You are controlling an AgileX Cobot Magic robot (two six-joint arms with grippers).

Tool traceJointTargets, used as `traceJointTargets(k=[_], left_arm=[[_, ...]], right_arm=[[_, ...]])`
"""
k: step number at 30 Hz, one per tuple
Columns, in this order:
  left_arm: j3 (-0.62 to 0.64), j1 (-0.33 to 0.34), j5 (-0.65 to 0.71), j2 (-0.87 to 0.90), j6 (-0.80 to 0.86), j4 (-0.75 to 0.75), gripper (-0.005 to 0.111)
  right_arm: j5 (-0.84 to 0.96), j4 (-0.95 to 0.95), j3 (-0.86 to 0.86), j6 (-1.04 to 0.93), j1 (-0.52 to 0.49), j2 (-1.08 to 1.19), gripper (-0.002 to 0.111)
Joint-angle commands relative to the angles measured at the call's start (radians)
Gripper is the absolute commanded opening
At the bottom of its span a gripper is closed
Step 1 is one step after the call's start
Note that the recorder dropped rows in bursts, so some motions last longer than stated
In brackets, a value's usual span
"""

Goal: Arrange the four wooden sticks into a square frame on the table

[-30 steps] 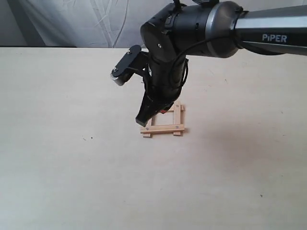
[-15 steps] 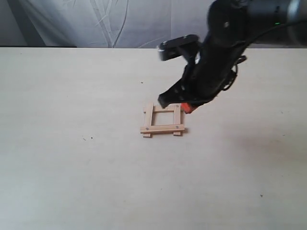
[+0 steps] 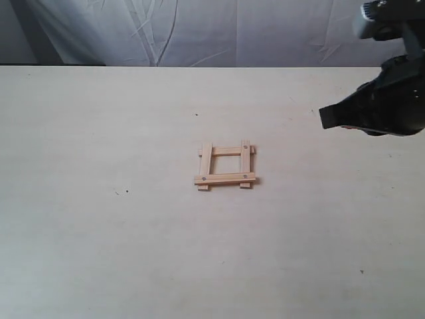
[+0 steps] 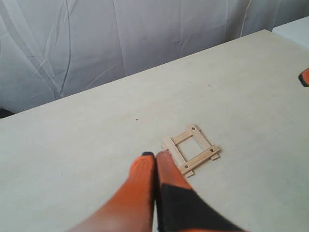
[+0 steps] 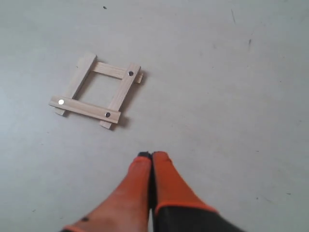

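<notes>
The square frame (image 3: pixel 226 179) lies flat on the table (image 3: pixel 99 232), near the middle of the exterior view; it is formed by the four wooden sticks: a left strip (image 3: pixel 206 166), a right strip (image 3: pixel 246 164), a far strip (image 3: pixel 228 151) and a near strip (image 3: pixel 219 179). The near strip lies across the top of both side strips; the ends project slightly past each corner; small round metal discs show at the crossings. The opening inside the frame shows bare tabletop; nothing touches the frame.

The right gripper (image 5: pixel 151 155) hangs above the table, apart from the frame (image 5: pixel 87 108); its orange fingers (image 5: pixel 137 179) are pressed together with nothing between them. The right arm (image 3: pixel 385 109) shows at the right edge of the exterior view, well apart from the frame.

The left gripper (image 4: pixel 155 154) is likewise closed and empty; its tips point toward the frame (image 4: pixel 199 161) without contact. An orange shape (image 4: pixel 304 76) at the edge of the left wrist view is probably the right gripper's fingertip; too little shows to confirm. A tiny dark speck (image 3: pixel 126 191) marks the table left of the frame.
</notes>
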Motion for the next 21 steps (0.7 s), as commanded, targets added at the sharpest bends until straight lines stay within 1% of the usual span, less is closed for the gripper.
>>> traceJointTargets(k=[1,12,14,18,21], left_arm=[[0.003,0.005,-0.005,-0.006,-0.001,0.001,0.0],[0.003,0.005,-0.005,-0.006,-0.001,0.001,0.0],[0.003,0.005,-0.005,-0.006,-0.001,0.001,0.0],[0.003,0.005,-0.005,-0.006,-0.001,0.001,0.0],[0.003,0.005,-0.005,-0.006,-0.001,0.003,0.0]], right_arm=[[0.014,-0.007,0.014,-0.005,-0.006,-0.111,0.0],[-0.007,-0.005,0.018,-0.005,-0.006,-0.2,0.0],[-0.015,-0.048,0.02,-0.008,-0.007,-0.222,0.0],[-0.015,-0.066,0.02,-0.008,-0.009,-0.302,0.0],[-0.015,-0.045,0.039,-0.008,-0.048,-0.385,0.0]])
